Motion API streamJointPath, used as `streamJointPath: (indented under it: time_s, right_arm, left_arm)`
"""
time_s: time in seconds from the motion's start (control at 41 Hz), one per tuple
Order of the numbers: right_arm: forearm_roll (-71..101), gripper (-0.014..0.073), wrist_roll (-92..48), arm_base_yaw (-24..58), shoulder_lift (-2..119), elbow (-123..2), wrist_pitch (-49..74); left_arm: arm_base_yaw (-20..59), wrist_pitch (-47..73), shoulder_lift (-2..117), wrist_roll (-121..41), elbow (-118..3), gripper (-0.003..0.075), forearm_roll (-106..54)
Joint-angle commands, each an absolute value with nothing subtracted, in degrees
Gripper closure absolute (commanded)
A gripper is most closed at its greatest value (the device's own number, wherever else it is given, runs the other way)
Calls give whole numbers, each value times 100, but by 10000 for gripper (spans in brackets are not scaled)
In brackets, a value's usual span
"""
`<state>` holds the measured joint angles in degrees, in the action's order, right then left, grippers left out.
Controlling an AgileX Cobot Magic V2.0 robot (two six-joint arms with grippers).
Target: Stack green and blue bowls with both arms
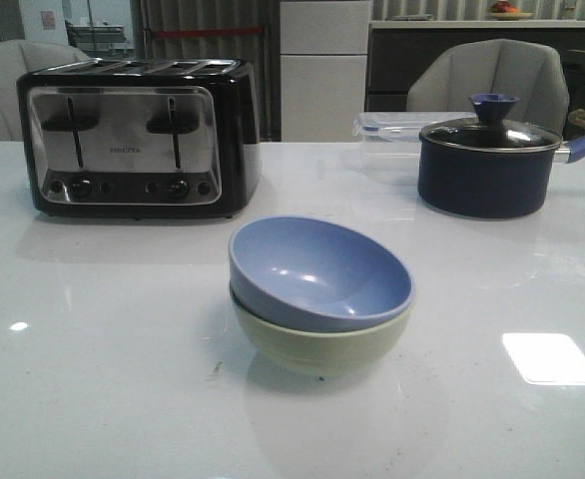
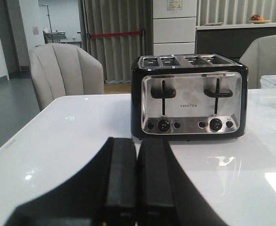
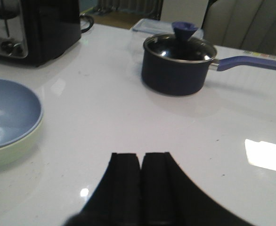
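Observation:
The pale blue bowl (image 1: pixel 317 271) sits nested inside the pale green bowl (image 1: pixel 322 344) at the middle of the white table, tilted a little. Both also show in the right wrist view, the blue bowl (image 3: pixel 6 115) inside the green bowl (image 3: pixel 13 148). My right gripper (image 3: pixel 141 155) is shut and empty, low over the table, apart from the bowls. My left gripper (image 2: pixel 136 141) is shut and empty, facing the toaster; no bowl shows in its view. Neither arm shows in the front view.
A black and chrome toaster (image 1: pixel 138 135) stands at the back left. A dark navy lidded pot (image 1: pixel 487 160) with a blue handle stands at the back right, a clear plastic container (image 1: pixel 392 130) behind it. Chairs stand beyond the table's far edge.

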<state>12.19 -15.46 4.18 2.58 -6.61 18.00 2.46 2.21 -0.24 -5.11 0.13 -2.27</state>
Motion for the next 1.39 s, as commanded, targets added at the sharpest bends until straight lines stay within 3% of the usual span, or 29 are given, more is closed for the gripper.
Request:
streamJointPath:
  time_s: [0.0, 0.171, 0.537, 0.805, 1.366]
  right_arm:
    - [1268, 537, -1563, 330, -15, -385, 616]
    - [1320, 537, -1563, 330, -168, 156, -251]
    - [1340, 537, -1522, 322, -168, 141, -270]
    - [204, 537, -84, 207, -168, 141, -411]
    - [-238, 537, 451, 25, -168, 141, -415]
  left_arm:
    - [273, -326, -132, -472, 47, 627, -284]
    - [273, -326, -132, -472, 47, 627, -284]
    - [273, -326, -132, -472, 47, 627, -284]
    - [273, -326, -132, -472, 47, 627, -284]
    - [273, -326, -132, -472, 47, 627, -284]
